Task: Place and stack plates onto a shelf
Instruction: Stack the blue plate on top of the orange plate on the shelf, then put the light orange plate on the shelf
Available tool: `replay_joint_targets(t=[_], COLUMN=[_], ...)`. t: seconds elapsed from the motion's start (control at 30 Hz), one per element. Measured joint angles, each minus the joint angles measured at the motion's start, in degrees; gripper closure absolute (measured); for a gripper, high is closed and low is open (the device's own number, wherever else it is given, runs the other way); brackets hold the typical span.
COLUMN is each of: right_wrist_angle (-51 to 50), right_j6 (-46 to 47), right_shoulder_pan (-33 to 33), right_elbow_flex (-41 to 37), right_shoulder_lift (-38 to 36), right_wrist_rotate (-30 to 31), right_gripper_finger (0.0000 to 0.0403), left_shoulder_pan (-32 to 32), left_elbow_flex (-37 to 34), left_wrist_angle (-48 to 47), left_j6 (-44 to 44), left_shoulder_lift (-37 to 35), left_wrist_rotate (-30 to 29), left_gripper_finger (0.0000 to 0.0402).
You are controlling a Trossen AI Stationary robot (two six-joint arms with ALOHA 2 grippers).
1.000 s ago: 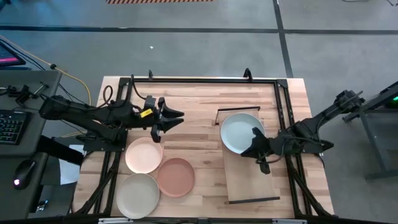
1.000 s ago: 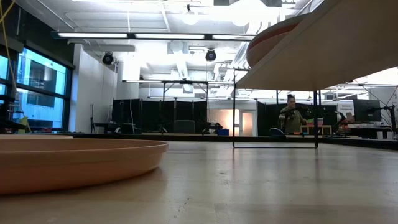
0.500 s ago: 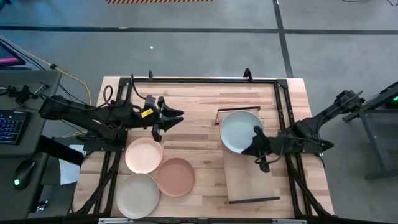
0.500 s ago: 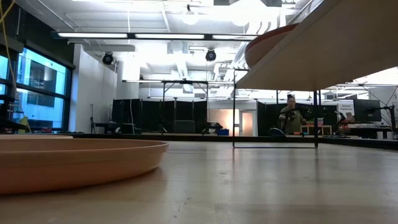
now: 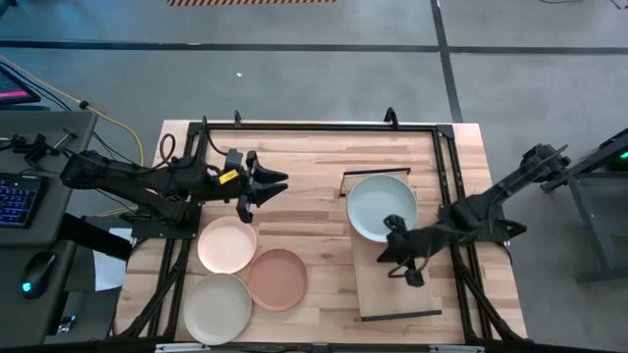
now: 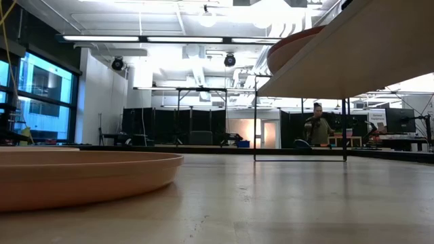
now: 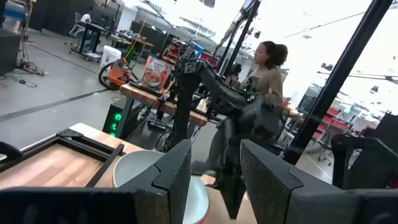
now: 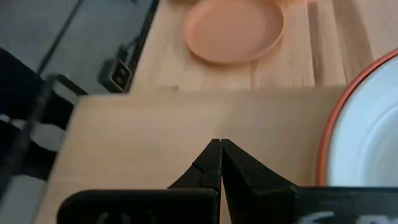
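A large open robotics lab or industrial workshop: a wooden desk (image 5: 314,167) fitted with a dark metal frame (image 5: 324,126) stands on a grey concrete floor (image 5: 294,69) marked with dark lines. Beside it sit a keyboard (image 5: 18,199) and mouse (image 5: 37,272). Beyond the desk, the hall shows a high white ceiling with strip lights (image 6: 169,38), tall windows (image 6: 34,95), dark partitions (image 6: 169,129) and cluttered workbenches (image 7: 155,93), where a person (image 7: 264,78) stands.
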Motion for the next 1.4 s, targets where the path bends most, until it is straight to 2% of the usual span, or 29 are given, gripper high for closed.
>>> replay_joint_targets(t=[0.1,0.43,0.8,0.93,1.2,1.4], right_wrist_angle=[-1.17,-3.99,-4.64,-4.94,-4.55,-0.44], right_j6=[1.11,3.76,3.74,3.57,-4.76,-11.36], right_shoulder_pan=[-0.02,-0.20,-1.53,-1.39,-3.37,-7.69], right_elbow_flex=[0.00,0.00,0.06,4.05,16.15,15.37], right_shoulder_lift=[1.65,1.01,1.01,-0.03,-1.86,-6.30], right_wrist_rotate=[0.93,10.43,11.67,9.42,17.11,11.58], right_gripper_finger=[0.0403,0.0403,0.0403,0.0403,0.0403,0.0403], left_shoulder_pan=[0.00,0.00,0.00,0.06,0.48,0.46], left_elbow_flex=[0.00,0.00,0.00,-0.02,-0.02,-0.02], left_wrist_angle=[-0.46,-0.41,-0.78,-4.24,-12.52,-13.41], left_j6=[0.00,-0.02,-0.13,-1.63,0.46,3.34], left_shoulder_lift=[0.02,0.02,-0.10,-2.63,-10.01,-10.86], left_wrist_rotate=[0.00,0.00,0.01,0.79,-1.32,-1.51], left_gripper_finger=[0.0273,0.0273,0.0273,0.0273,0.0273,0.0273])
